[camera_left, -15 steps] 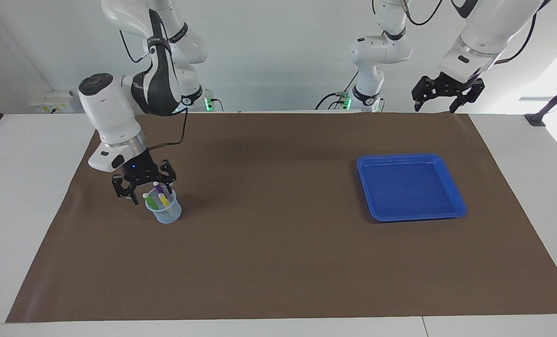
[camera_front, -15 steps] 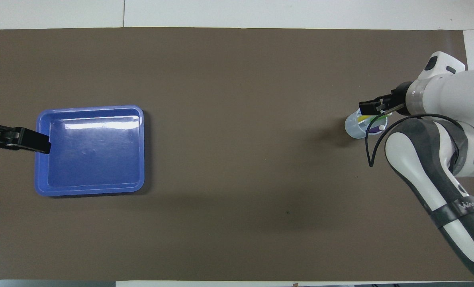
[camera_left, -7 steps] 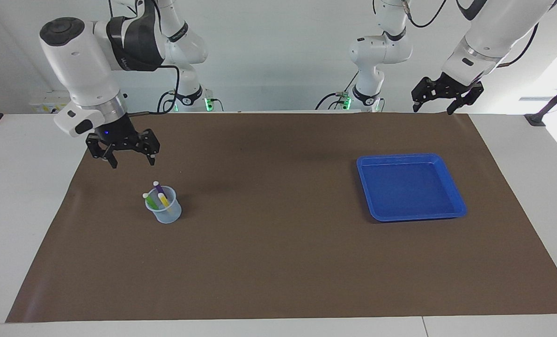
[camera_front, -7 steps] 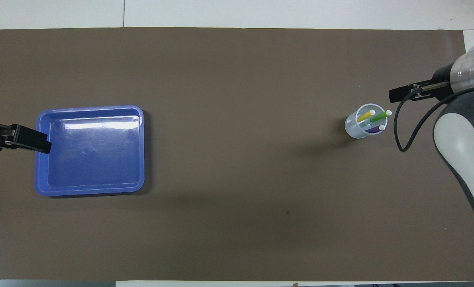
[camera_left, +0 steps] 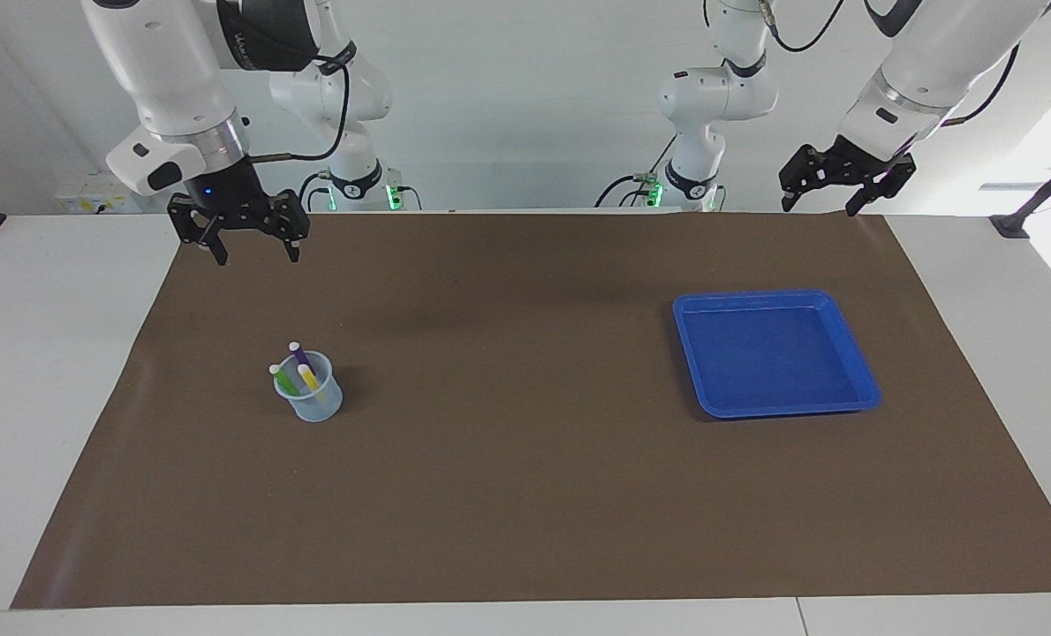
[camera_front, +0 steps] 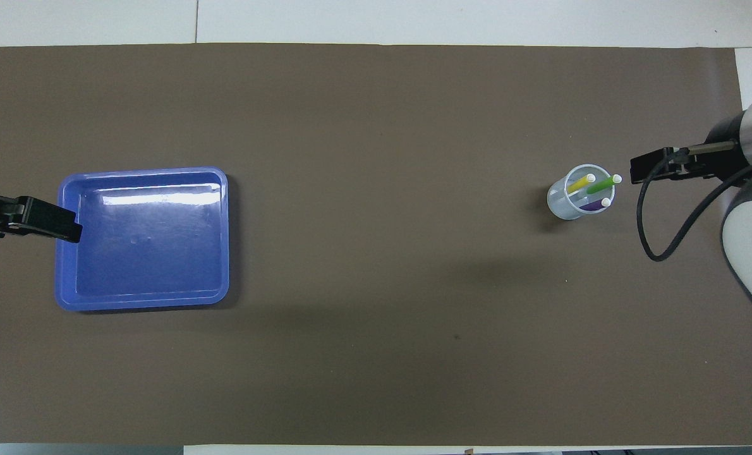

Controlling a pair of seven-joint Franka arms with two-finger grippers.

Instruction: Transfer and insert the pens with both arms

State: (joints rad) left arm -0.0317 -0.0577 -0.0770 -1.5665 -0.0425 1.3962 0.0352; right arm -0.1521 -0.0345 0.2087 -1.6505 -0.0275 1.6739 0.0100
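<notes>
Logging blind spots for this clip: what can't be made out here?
- Pens' lower ends: both views, hidden inside the cup.
- Left tool: overhead view, its base is cut off by the frame edge.
- Right arm above the wrist: facing view, cut off by the top edge.
- Tray markings: too small to read in either view.

No text, label, brand or number can be read anywhere; pale lettering on the dark grey band of the right arm, upper left, is illegible.
</notes>
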